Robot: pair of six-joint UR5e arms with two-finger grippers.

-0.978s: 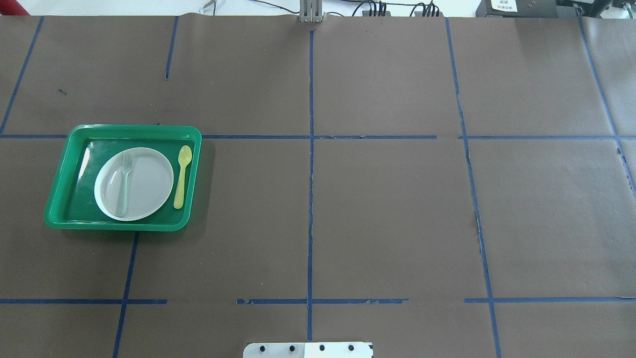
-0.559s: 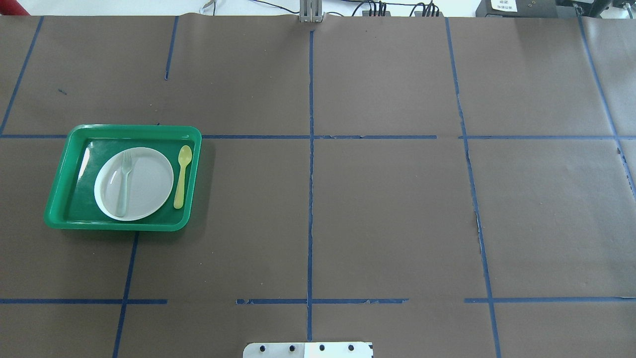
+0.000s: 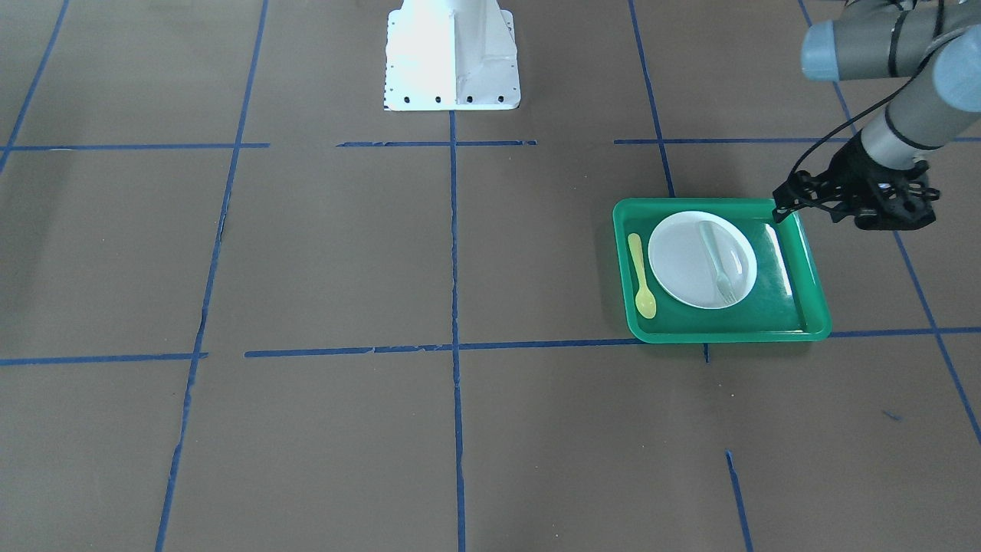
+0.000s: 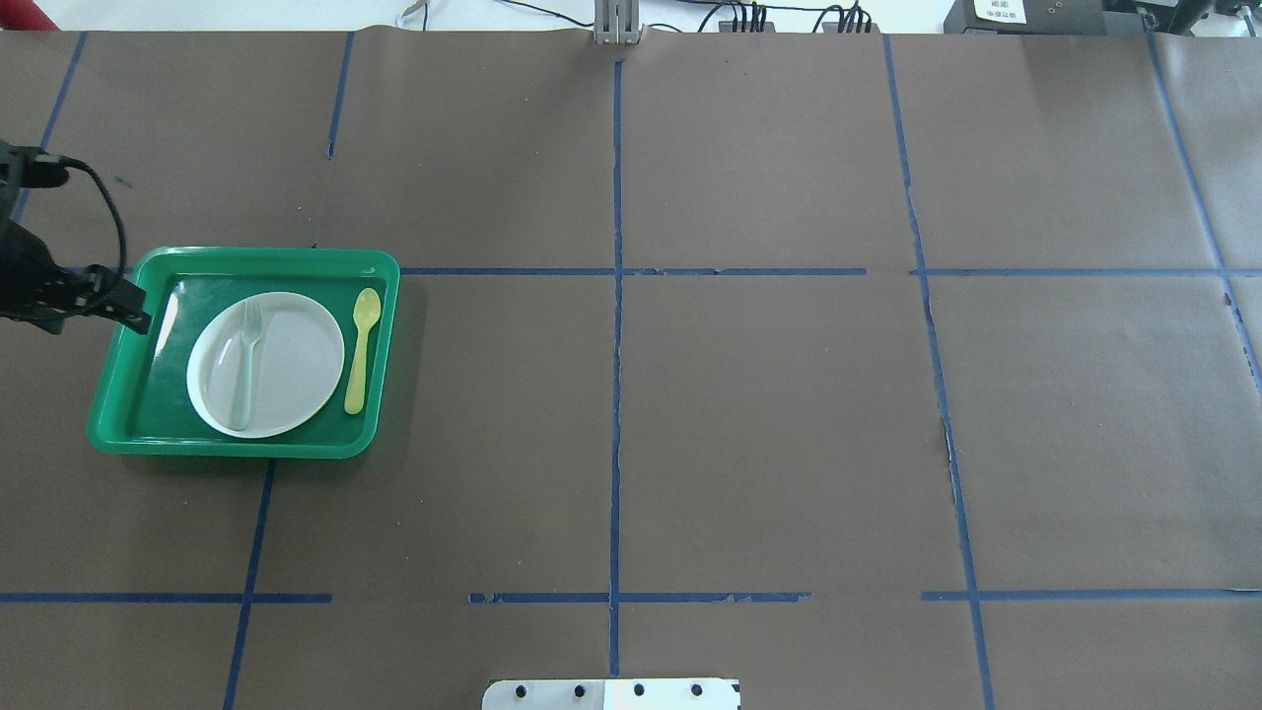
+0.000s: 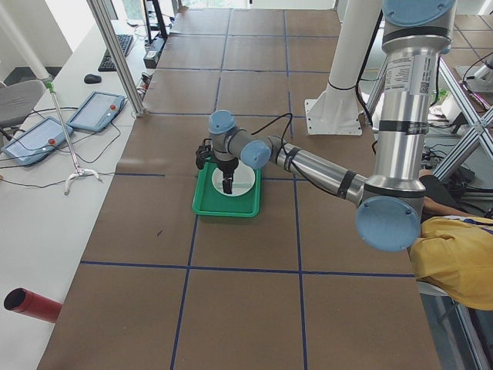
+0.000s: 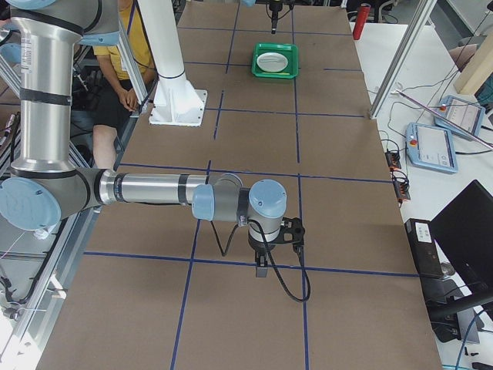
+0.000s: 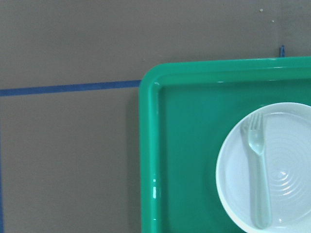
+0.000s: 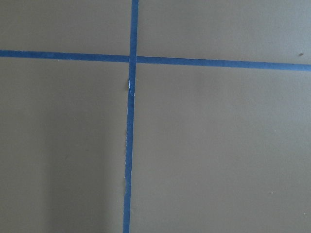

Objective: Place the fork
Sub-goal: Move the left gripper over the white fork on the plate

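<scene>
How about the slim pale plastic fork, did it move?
No. The slim pale plastic fork lies at the same spot on the round white plate.

left gripper (image 4: pixel 133 314): cut by frame edge, jaws unclear | plate (image 7: pixel 291 194): cut at right edge

Green tray (image 4: pixel 237 446) on taped table (image 4: pixel 789 414), white plate (image 4: pixel 296 365) inside — yellow spoon (image 4: pixel 359 355) beside it

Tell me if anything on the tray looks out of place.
Only the fork stands out: it lies on the plate, while the spoon lies on the tray beside it. Nothing looks spilled or broken.
</scene>
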